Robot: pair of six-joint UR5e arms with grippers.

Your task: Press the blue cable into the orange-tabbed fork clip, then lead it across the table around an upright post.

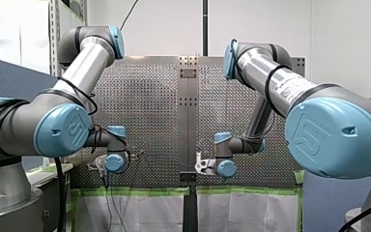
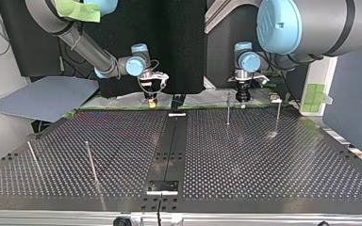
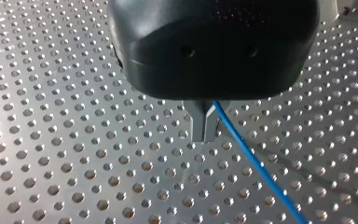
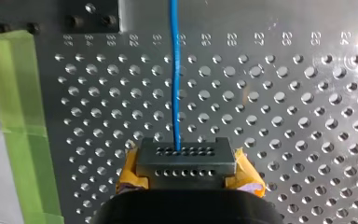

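**Bench (image 2: 264, 165) and both arms, four views.** In the top view both claws hang low over the far edge of the perforated bench, on either side of its dark centre strip (image 2: 172, 150). My right claw (image 2: 152, 100) is at the view's left and my left claw (image 2: 242, 96) at the view's right, well apart.

**Left wrist view.** The two metal fingers (image 3: 200, 123) stand pressed together under the black body. The blue cable (image 3: 256, 159) comes out at their side, so this claw is closed on it as far as can be seen. From there the cable slants away over the bench holes and leaves the view.

**Right wrist view.** The two dark finger blocks, each with a row of small holes, are drawn together, with yellow pads (image 4: 248, 173) showing at both sides. The cable runs in a straight line ahead of this claw, over the holes toward the plain centre strip of the bench. It meets the blocks at their middle, so the claw appears to be gripping it, though the contact itself is hidden. Green tape (image 4: 18, 116) lines the bench edge beside the claw.

**Top view, remaining items.**
- The first post (image 2: 228, 110) stands just in front of my left claw.
- A second post (image 2: 277, 118) stands further to the view's right.
- A third post (image 2: 91, 162) and a fourth post (image 2: 34, 160) stand in the near left part, well apart from both claws.
- A grey sheet (image 2: 42, 99) lies beyond the bench's far left corner.

The cable is too thin to follow in this view.
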